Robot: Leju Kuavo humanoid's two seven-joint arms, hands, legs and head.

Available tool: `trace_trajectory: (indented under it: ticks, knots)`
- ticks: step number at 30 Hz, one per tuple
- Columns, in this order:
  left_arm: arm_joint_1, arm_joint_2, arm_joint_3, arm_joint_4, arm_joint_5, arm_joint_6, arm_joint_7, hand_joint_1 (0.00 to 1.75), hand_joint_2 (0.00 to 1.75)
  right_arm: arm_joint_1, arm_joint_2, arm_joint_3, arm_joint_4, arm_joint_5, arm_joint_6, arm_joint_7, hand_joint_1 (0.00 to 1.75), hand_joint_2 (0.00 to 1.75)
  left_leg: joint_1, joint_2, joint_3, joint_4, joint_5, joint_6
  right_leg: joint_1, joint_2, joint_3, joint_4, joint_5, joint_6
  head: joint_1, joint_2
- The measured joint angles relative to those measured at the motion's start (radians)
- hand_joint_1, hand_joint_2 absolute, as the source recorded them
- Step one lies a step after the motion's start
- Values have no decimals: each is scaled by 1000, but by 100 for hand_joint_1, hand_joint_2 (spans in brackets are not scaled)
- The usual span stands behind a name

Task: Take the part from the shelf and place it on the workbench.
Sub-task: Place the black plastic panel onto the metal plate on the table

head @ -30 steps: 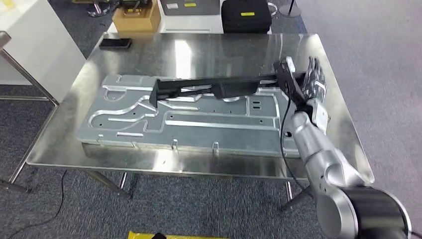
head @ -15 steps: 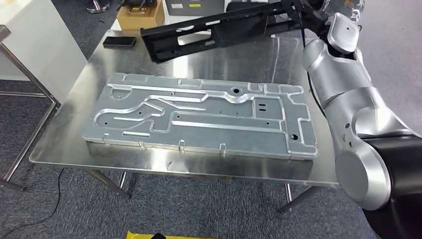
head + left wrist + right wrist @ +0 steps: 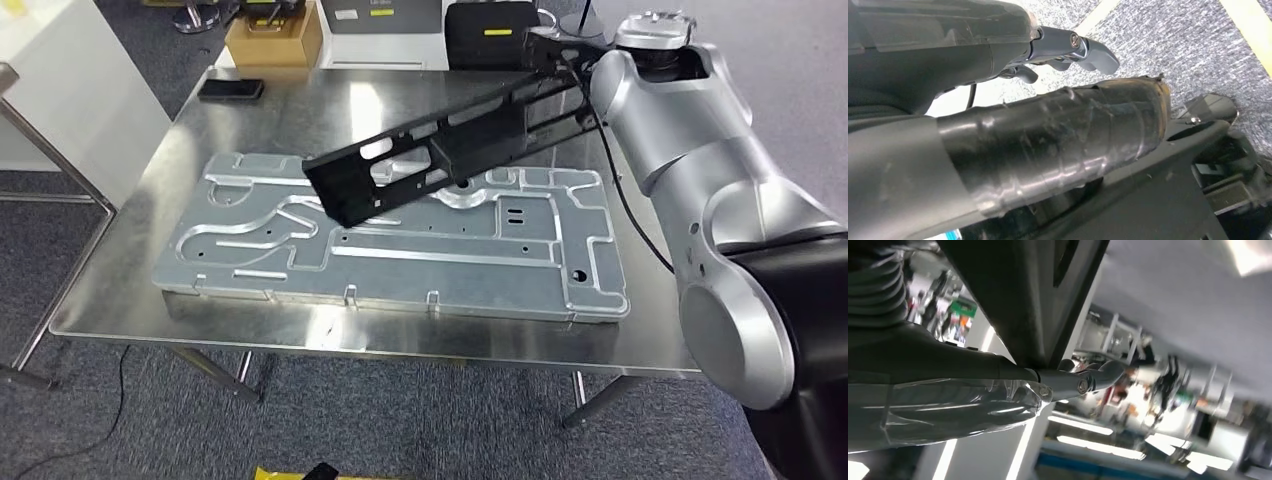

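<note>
The long black frame-like part [image 3: 440,150] hangs tilted over the steel workbench [image 3: 400,100]. Its near end sits low over the machined aluminium plate [image 3: 400,250]; its far end is raised at the bench's back right. My right hand [image 3: 555,45] grips that raised end, mostly hidden behind my raised silver arm. In the right wrist view the right hand [image 3: 998,385] has its thumb pressed against the black part [image 3: 1033,290]. In the left wrist view my left hand [image 3: 1058,45] hangs over grey carpet, thumb out, with nothing in it.
A dark flat device [image 3: 231,88] lies at the bench's far left corner. Behind the bench stand a cardboard box [image 3: 275,40], a grey unit [image 3: 380,25] and a black case [image 3: 495,35]. A white cabinet [image 3: 70,90] flanks the left side.
Half a second ago the part was held high near the bench's far edge. Its free end has since swung down and toward me, over the plate. The right arm stays raised.
</note>
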Motion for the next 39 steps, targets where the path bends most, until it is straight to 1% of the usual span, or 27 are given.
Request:
trace_trajectory:
  ticks: [2,3,4,5,6,8,9,11,14,16,17,18,20,21,22,23,25,26,27,30,32,33,35,36,37,38,39]
  knots:
    - [-2,1,0,0,0,-1,0,0,0,-5,10,7,7,6,2,-4,0,0,3,1,-58,126,-58,-8,0,1,2,-1,-1,-6,-1,0]
    - [-3,1,0,0,0,-1,0,0,0,-5,14,9,11,9,-2,-5,0,0,4,1,-88,186,-76,-11,1,2,3,-1,-1,-7,0,0]
    - [-4,1,0,0,0,-1,0,0,0,-5,17,11,14,11,-5,-6,0,0,4,1,-107,217,-77,-12,1,2,6,-1,-3,-8,0,0]
    - [-4,1,0,0,1,-1,-1,0,0,-5,19,12,17,13,-6,-7,0,0,4,1,-107,209,-58,-12,1,2,8,0,-4,-8,0,0]
    - [-4,1,0,0,1,-1,-1,0,0,-6,20,12,19,13,-7,-7,0,0,4,1,-89,164,-23,-10,1,2,11,0,-6,-6,0,0]
    - [-4,1,0,0,1,-1,-2,0,0,-9,23,13,21,14,-13,-5,0,0,4,1,-35,41,49,-5,1,3,17,1,-10,-2,0,0]
    - [-5,1,0,0,1,-1,-2,0,0,-11,25,13,21,14,-14,-4,0,0,4,1,-18,2,68,-3,1,3,18,2,-11,-1,0,0]
    - [-5,1,0,0,1,-1,-2,0,0,-12,25,13,21,14,-14,-5,0,0,4,1,-8,-20,76,-2,1,3,18,2,-12,0,0,0]
    - [-7,1,0,0,2,-1,-2,0,0,-18,27,13,23,14,-11,-8,0,0,-1,0,6,-49,65,4,6,5,15,4,-13,7,0,0]
    - [-8,1,0,0,3,-1,-3,0,0,-21,28,13,28,16,-10,-21,0,0,2,0,13,-65,65,19,6,4,6,20,-26,20,0,0]
    - [-8,1,0,0,4,-1,-3,0,0,-22,30,13,30,16,-14,-30,0,0,4,1,14,-67,67,26,6,3,-7,50,-47,26,0,0]
    - [-9,1,0,0,5,-2,-3,0,0,-23,31,13,32,16,-25,-37,0,0,5,2,16,-70,69,33,5,2,-31,104,-78,31,0,0]
    - [-9,1,1,0,6,-2,-3,0,0,-22,34,13,34,12,-38,-47,0,0,4,3,16,-69,68,38,4,2,-91,235,-132,34,0,0]
    - [-9,1,2,0,7,-2,-4,0,0,-21,34,13,35,9,-29,-55,0,0,4,2,16,-68,67,39,3,2,-110,274,-139,34,0,0]
    - [-9,1,4,0,7,-2,-4,0,0,-21,35,13,38,7,-10,-66,0,0,4,1,17,-67,66,39,3,2,-112,276,-126,34,0,0]
    - [-9,1,5,0,7,-2,-5,0,0,-21,35,13,40,5,7,-77,0,0,4,0,19,-66,64,39,2,2,-95,238,-96,32,1,0]
    - [-9,1,7,0,9,-3,-6,0,0,-21,39,12,42,-5,4,-96,0,0,2,-1,19,-61,59,35,4,2,-34,106,-31,25,1,0]
    - [-10,1,8,0,10,-3,-6,0,0,-22,42,11,42,-10,-3,-103,0,0,0,-1,17,-59,57,31,6,2,-9,51,-13,22,0,0]
    - [-10,1,9,0,10,-4,-7,0,0,-25,45,11,42,-10,0,-110,0,0,-1,-1,15,-57,57,27,8,2,4,21,-8,19,0,0]
    - [-12,2,11,0,10,-7,-10,0,0,-22,49,10,42,4,16,-115,0,0,-2,-1,12,-60,56,13,8,2,9,5,-10,10,0,0]
    - [-12,2,11,0,10,-7,-10,0,0,-25,50,10,40,1,48,-125,0,0,-2,-1,1,-31,28,2,1,-1,14,-4,-6,1,0,0]
    - [-12,2,11,0,10,-7,-11,0,0,-28,52,10,40,-2,70,-132,0,0,0,0,-17,14,1,-3,-1,-2,17,-7,-4,-3,-1,0]
    - [-12,2,11,0,11,-7,-11,0,0,-27,55,9,43,-7,69,-140,0,0,4,1,-79,155,-57,-12,-1,-2,17,-7,-4,-6,-1,0]
    - [-12,2,11,0,11,-7,-12,0,0,-23,57,9,43,-8,49,-136,0,0,5,1,-106,210,-70,-14,-1,-1,18,-7,-4,-6,-1,0]
    - [-12,2,11,0,12,-7,-12,0,0,-19,58,9,43,-6,27,-128,0,0,5,1,-119,230,-64,-15,-1,0,18,-7,-4,-6,-1,0]
    - [-11,2,11,0,12,-7,-13,0,0,-17,58,9,43,-3,7,-119,0,0,6,1,-112,206,-39,-15,-1,0,19,-6,-5,-6,-1,0]
    - [-11,2,11,0,12,-7,-14,0,0,-17,58,9,42,2,-13,-109,0,0,6,1,-86,146,-1,-14,-1,0,21,-5,-6,-4,-1,0]
